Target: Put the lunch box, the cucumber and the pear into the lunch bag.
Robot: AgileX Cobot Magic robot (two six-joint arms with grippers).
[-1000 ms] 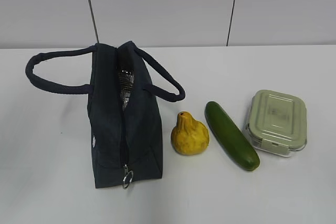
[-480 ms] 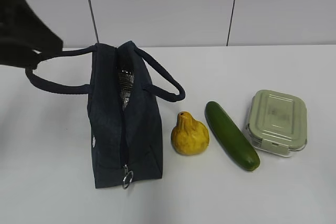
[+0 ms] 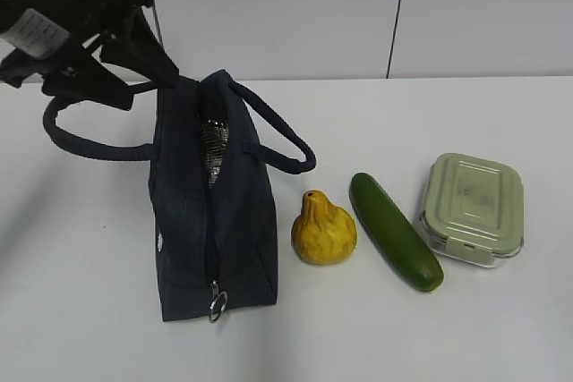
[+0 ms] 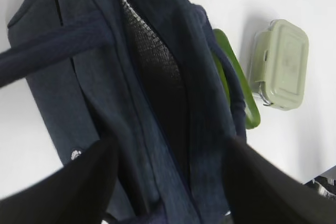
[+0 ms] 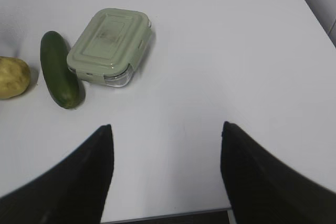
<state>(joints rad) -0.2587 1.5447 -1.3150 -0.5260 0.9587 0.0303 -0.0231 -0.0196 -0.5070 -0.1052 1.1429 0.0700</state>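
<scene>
Left arm over the bag, three items lined up on the table.

You see the left gripper (image 3: 134,46) entering from the upper left, hanging above the far end of the lunch bag (image 3: 210,212) and its left handle (image 3: 76,136), with its fingers spread apart and nothing between them. The bag stands upright on the white table (image 3: 466,328), its top partly unzipped so the silver lining (image 3: 213,145) shows, and the ring pull (image 3: 218,304) hangs at the near end. To the bag's right you have the pear (image 3: 323,230) just beside it, then the cucumber (image 3: 394,230) lying at a slant, then the lunch box (image 3: 471,207) with its lid on. The cucumber's near end sits close to the box.
</scene>
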